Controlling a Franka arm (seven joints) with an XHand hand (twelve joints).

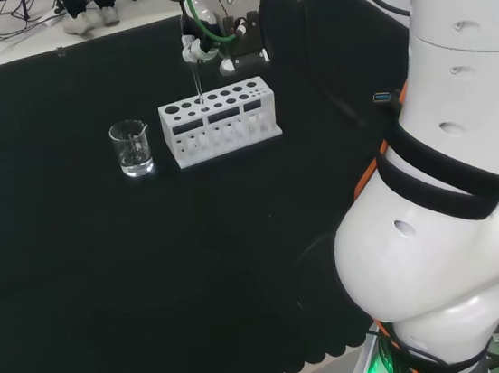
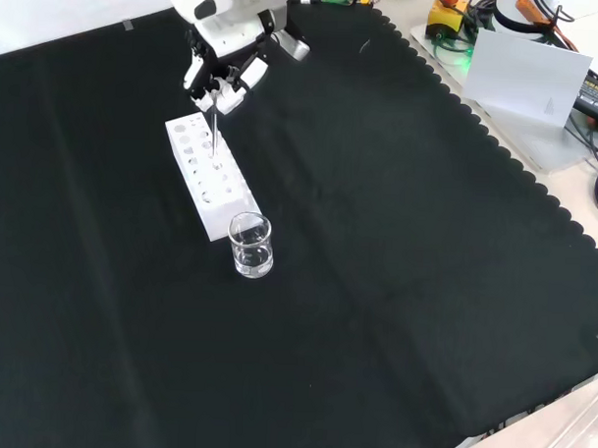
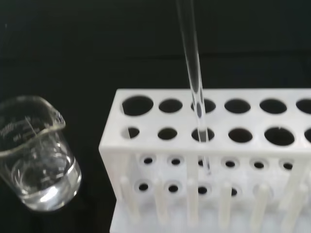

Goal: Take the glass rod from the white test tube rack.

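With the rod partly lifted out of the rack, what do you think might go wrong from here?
The glass rod still passes through a hole in the white rack; any sideways pull by the hand could jam it, tip the rack or snap the rod. The beaker with clear liquid stands just beside the rack and might be knocked if the rack shifts.

Head view: beaker [image 1: 132, 147] on tabletop [image 1: 151, 271] just left of rack [image 1: 217, 120]; rod [image 1: 197, 88] stands in rack hole, robot hand [image 1: 214, 50] above rack.

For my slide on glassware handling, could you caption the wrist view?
Glass rod standing in a hole of the white test tube rack, with a beaker holding clear liquid beside it.
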